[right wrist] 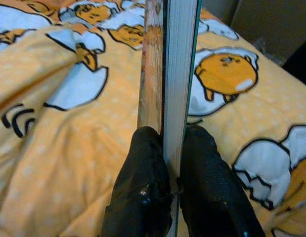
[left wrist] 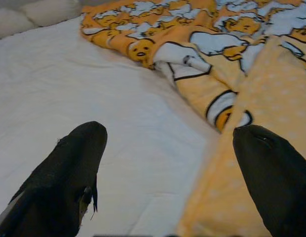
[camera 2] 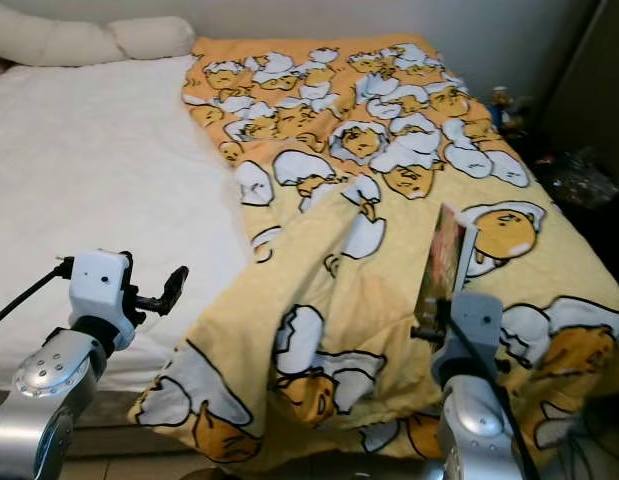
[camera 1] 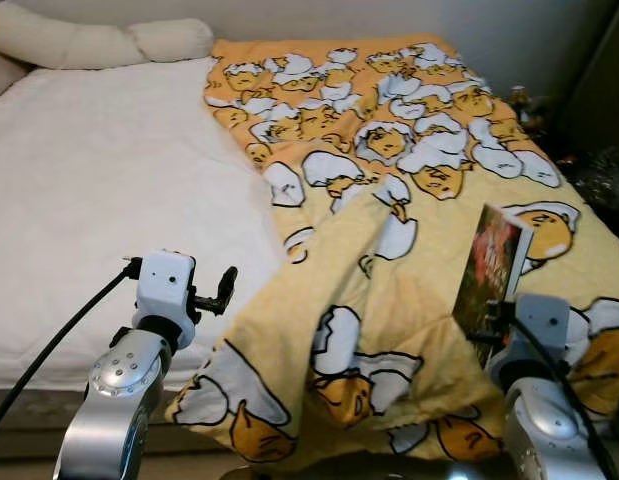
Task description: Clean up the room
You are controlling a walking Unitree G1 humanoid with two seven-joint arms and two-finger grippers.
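A bed (camera 1: 99, 190) with a white sheet takes up most of the head views. A yellow blanket (camera 1: 389, 170) printed with egg-shaped cartoon figures covers the right half of it, rumpled along its left edge and hanging over the near edge at the bottom centre of the frame. Two pale pillows (camera 1: 99, 40) lie along the wall at the upper left.

At the lower right of the frame, the right claw (right wrist: 173, 148) is clenched on a book (camera 1: 492, 270), which stands upright on its edge above the blanket. In the right wrist view the two black fingers (right wrist: 143, 182) press against either side of the book, with its white page block showing between the covers.

At the lower left of the frame, the left claw (left wrist: 167, 168) is released, its fingers (left wrist: 68, 173) spread wide apart. It hovers over the near part of the bed, where the white sheet meets the blanket's edge, grasping nothing.

Dark clutter (camera 1: 589, 165) sits beside the bed at the right edge, too dim to make out.
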